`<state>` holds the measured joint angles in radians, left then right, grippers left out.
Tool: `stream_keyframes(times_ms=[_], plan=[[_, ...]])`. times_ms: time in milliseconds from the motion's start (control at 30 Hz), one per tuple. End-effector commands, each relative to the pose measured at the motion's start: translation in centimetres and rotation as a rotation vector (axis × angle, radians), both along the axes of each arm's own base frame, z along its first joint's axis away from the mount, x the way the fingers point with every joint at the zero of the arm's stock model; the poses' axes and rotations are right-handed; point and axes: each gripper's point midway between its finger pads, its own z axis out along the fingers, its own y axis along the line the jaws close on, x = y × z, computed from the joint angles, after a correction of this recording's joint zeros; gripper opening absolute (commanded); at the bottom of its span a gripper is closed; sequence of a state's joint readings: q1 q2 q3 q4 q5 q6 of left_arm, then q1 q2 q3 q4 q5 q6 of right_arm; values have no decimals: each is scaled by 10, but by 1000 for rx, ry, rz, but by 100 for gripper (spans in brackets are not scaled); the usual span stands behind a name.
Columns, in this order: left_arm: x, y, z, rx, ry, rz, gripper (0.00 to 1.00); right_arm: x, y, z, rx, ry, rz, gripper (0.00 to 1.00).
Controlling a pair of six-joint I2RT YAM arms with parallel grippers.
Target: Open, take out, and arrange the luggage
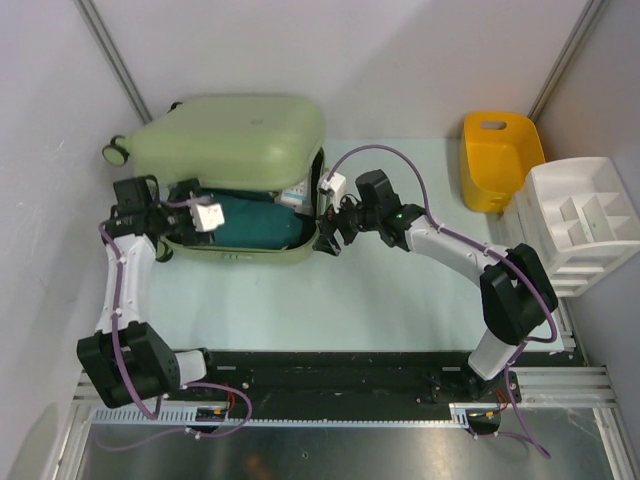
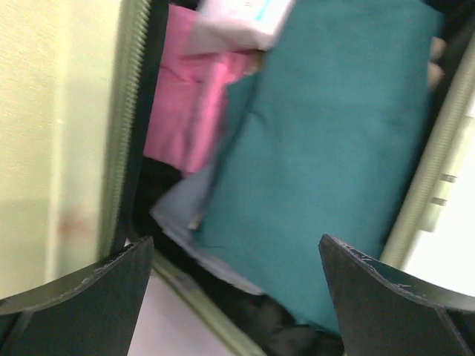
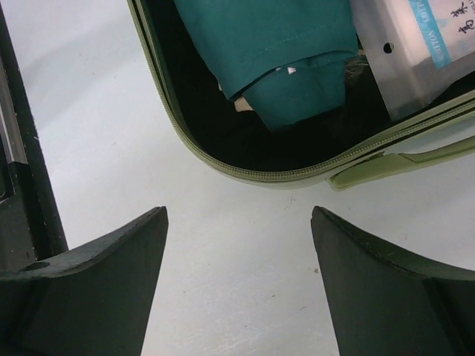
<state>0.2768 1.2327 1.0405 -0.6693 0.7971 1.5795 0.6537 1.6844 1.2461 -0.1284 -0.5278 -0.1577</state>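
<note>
Seen from above, the luggage [image 1: 235, 135] lies open at the far left of the worktop [image 1: 330, 300], with its pale green lid raised on the far side. The left fingers [image 1: 212, 220] are at its left end and the right fingers [image 1: 328, 232] at its right end, so the open shell is between them. A yellow tub [image 1: 498, 160] and a white divided tray [image 1: 585, 220] stand well to the right of the right fingers.

In the left wrist view, which is a little blurred, the left fingers are spread wide and hold nothing. Beyond them, inside the shell, lies a teal cloth [image 2: 334, 148], with a pink cloth [image 2: 189, 111] to its left.

In the right wrist view, the right fingers are wide apart and empty, over bare worktop. Just ahead is the luggage's rounded zip corner, with a clear plastic packet [image 3: 415, 52] inside.
</note>
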Motion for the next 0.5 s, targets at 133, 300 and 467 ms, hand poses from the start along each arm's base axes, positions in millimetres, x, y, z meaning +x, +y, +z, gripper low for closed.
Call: stream_keyframes(times_ms=[133,300,467], plan=[[87,-3,133,-100,-312,37,100,5,9,41,53,-131,19,83],[140,3,178,-140,-429,167,100,3,15,42,49,-171,48,85],[195,7,207,-215,-470,276,99,-13,38,47,33,-307,150,90]])
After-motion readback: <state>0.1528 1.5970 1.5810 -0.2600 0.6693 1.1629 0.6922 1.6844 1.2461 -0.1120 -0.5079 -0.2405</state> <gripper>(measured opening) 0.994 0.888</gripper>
